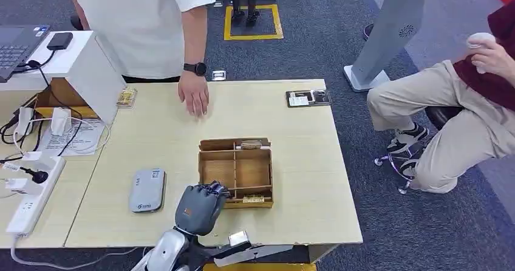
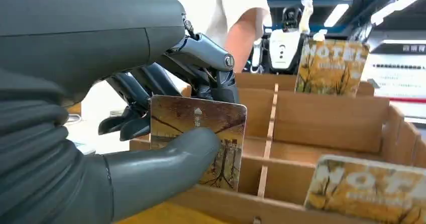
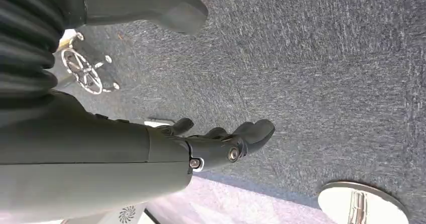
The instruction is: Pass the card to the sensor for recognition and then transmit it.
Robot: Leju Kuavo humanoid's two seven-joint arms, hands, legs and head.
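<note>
Left hand (image 2: 166, 133) nearest the lens: thumb pressed on the face of a card (image 2: 201, 133), dark fingers behind it, so the card is pinched upright at the near left corner of the wooden box (image 1: 235, 172). Upright slots probably exist to leave card edges free for such a pinch; other cards stand in neighbouring slots. Grey sensor (image 1: 147, 189) lies flat just left of the box, likely the next stop. Beyond, a person's hand (image 1: 194, 95) rests on the table (image 1: 303, 137). Right hand (image 3: 221, 143) hangs over carpet, fingers loosely curled, holding nothing.
</note>
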